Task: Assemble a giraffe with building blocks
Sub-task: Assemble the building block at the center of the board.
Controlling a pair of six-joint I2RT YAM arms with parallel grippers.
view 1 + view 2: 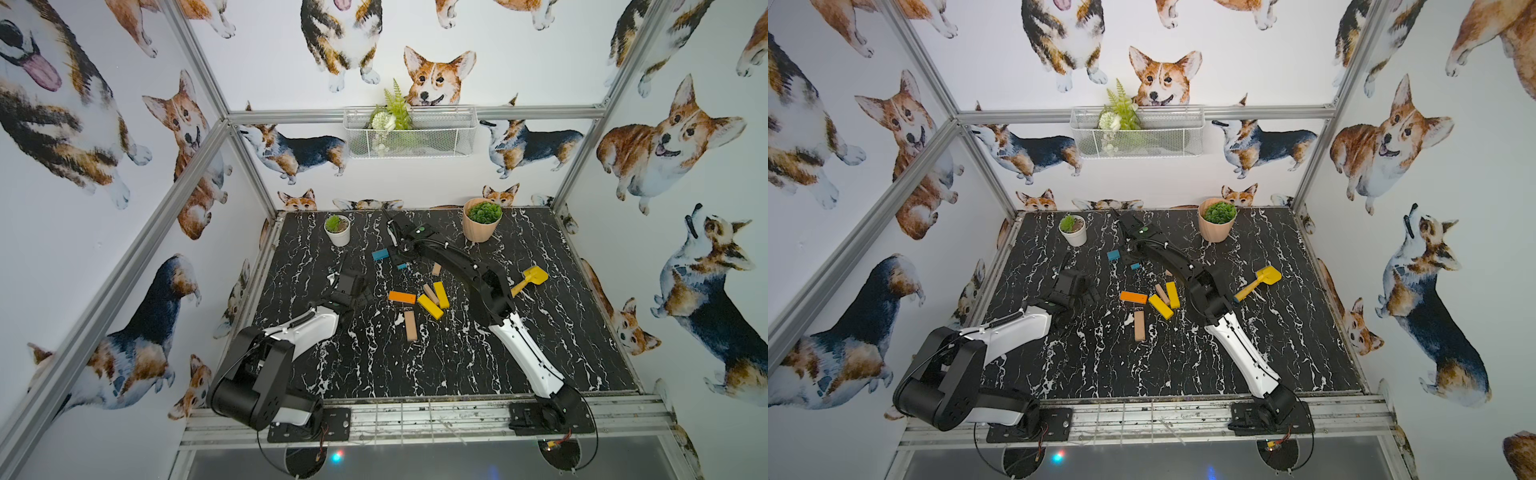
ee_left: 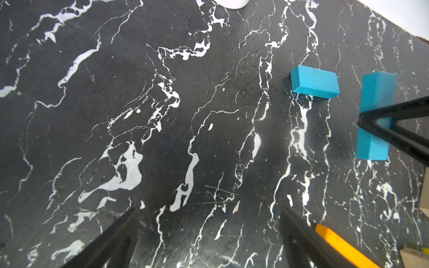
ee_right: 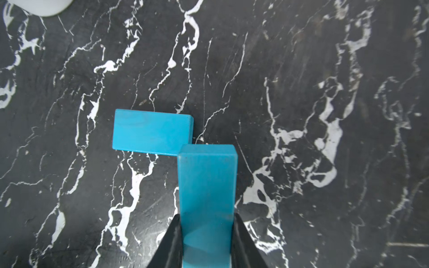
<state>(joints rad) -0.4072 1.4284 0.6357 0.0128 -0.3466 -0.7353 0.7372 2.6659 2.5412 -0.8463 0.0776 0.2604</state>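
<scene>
Corgi-papered walls [image 1: 83, 216] enclose the black marble surface [image 1: 415, 365]; above it, right claw [image 3: 206, 218] pinches a teal block [image 3: 206, 181], left claw [image 2: 209, 210] spread.

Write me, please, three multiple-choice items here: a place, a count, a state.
1. The yellow shovel lies on the table: A) at its left side B) right of the right arm C) at its front edge.
2. How many teal blocks show? A) one B) two C) four.
3. The left gripper is: A) open, empty B) shut on a block C) hidden.
Key: B, it lies past that arm; B, one in the right gripper, one lying beside it; A, its fingers stand apart, nothing between.
</scene>
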